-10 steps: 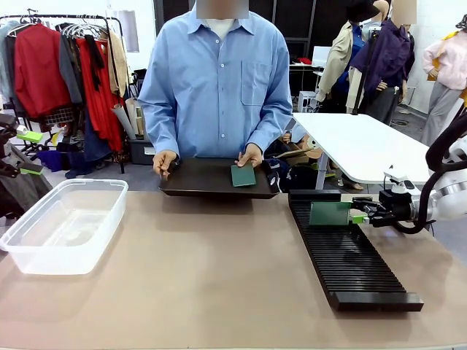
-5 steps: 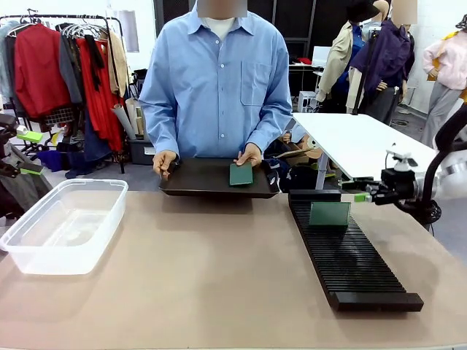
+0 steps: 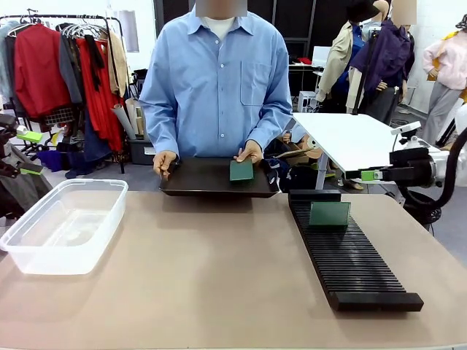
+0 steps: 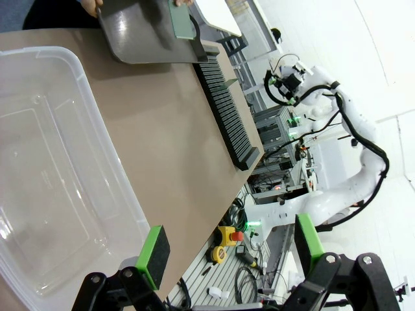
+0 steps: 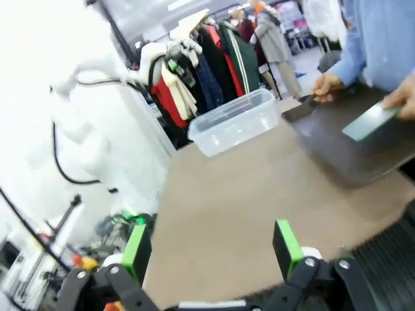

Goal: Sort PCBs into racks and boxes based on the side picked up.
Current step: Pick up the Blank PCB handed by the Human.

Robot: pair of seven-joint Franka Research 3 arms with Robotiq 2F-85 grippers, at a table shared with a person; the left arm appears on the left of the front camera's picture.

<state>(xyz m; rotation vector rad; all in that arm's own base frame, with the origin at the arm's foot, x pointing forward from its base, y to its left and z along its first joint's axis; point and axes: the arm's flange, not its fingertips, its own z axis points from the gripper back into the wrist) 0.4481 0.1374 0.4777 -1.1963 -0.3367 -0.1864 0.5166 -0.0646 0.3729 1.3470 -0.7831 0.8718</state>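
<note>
A green PCB (image 3: 329, 214) stands upright in a slot near the far end of the long black rack (image 3: 354, 259). My right gripper (image 3: 367, 175) hangs open above and to the right of it, holding nothing. In its own view the right gripper (image 5: 211, 249) is open over the table, with the rack (image 5: 389, 249) at the lower right. Across the table a person's hand rests on another PCB (image 3: 241, 170) lying on a black tray (image 3: 197, 182). The clear box (image 3: 62, 224) sits at the left. My left gripper (image 3: 29, 153) stays open beside the box (image 4: 52, 168), as the left gripper (image 4: 231, 249) also shows from the wrist.
The person stands at the far edge holding the tray (image 5: 350, 142) with both hands. A clothes rail is behind at the left, a white table (image 3: 357, 146) behind at the right. Bare tabletop (image 3: 211, 270) lies between box and rack.
My right gripper has drawn back from the PCB in the rack, rising and moving right. The PCB stays standing in its slot. The person's hand nudged the tray's PCB slightly.
</note>
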